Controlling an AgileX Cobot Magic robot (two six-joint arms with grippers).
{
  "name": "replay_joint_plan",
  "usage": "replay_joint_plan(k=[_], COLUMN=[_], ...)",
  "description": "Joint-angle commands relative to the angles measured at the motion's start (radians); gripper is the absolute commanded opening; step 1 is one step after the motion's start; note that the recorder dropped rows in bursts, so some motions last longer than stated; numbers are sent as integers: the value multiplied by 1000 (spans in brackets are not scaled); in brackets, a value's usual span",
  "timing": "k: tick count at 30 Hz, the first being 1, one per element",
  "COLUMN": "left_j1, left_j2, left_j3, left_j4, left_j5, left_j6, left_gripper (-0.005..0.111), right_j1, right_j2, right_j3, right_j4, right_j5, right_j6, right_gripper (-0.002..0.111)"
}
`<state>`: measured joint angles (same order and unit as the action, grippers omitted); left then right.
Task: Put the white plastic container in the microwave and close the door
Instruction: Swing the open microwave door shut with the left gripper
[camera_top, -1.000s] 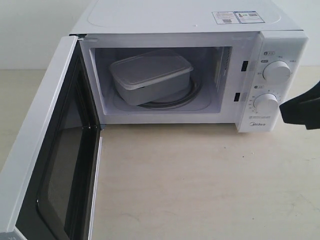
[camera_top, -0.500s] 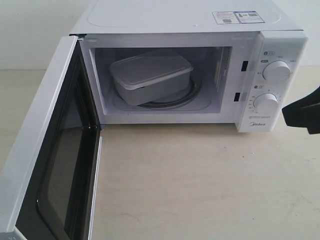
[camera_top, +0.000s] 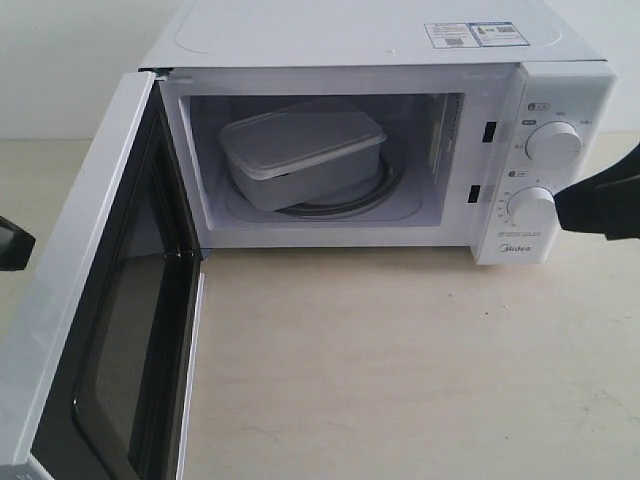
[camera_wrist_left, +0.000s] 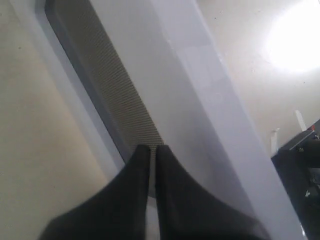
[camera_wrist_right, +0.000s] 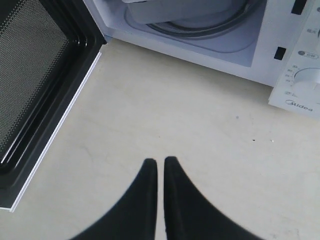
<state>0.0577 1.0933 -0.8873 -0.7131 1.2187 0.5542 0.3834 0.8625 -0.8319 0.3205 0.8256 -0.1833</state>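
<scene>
A: Entry check. Where was the container (camera_top: 300, 150)?

B: Inside the microwave (camera_top: 350, 35), lid on, resting on the turntable (camera_top: 380, 195) and set askew to the cavity walls. Neither arm touched it.

A: So the first half counted as done?

B: Judged done. The door (camera_top: 80, 300) stood wide open, swung out on the left, dark inner face turned to the cavity. Shutting it was all that remained.

A: State of the left gripper (camera_wrist_left: 152, 148)?

B: On the outer side of the door, tips aimed at the edge of the window. Fingers drawn together with only a thin slit between them, nothing held. Whether the tips pressed the door could not be told from the wrist view.

A: And the right gripper (camera_wrist_right: 160, 161)?

B: Over the bare table (camera_wrist_right: 200, 125) in front of the microwave. In the exterior view it sat just beside the lower knob (camera_top: 530, 207), well apart from the door. Fingers likewise almost meeting, empty.

A: Progress estimate?

B: About half. The left arm looked placed to push the door from outside. Risk noted: narrow tips on a smooth panel might slide rather than push, leaving the latch uncaught.
</scene>
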Motion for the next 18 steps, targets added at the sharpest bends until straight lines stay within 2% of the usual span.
replay_joint_plan(k=[1, 5, 13, 18], left_j1=[-26, -122, -338, -440], left_j2=[18, 26, 86, 141], left_j3=[10, 10, 10, 6], left_j4=[-20, -36, -42, -132], left_j5=[2, -21, -168, -258], left_j6=[27, 30, 18, 57], left_gripper=[4, 4, 4, 4], right_j1=[-5, -5, -5, -5], right_j2=[-3, -3, -20, -104], right_j3=[-5, -5, -5, -5], right_j4=[6, 11, 60, 56], right_j5=[-27, -59, -144, -194], right_j6=[-8, -6, 1, 20], right_gripper=[0, 0, 0, 0])
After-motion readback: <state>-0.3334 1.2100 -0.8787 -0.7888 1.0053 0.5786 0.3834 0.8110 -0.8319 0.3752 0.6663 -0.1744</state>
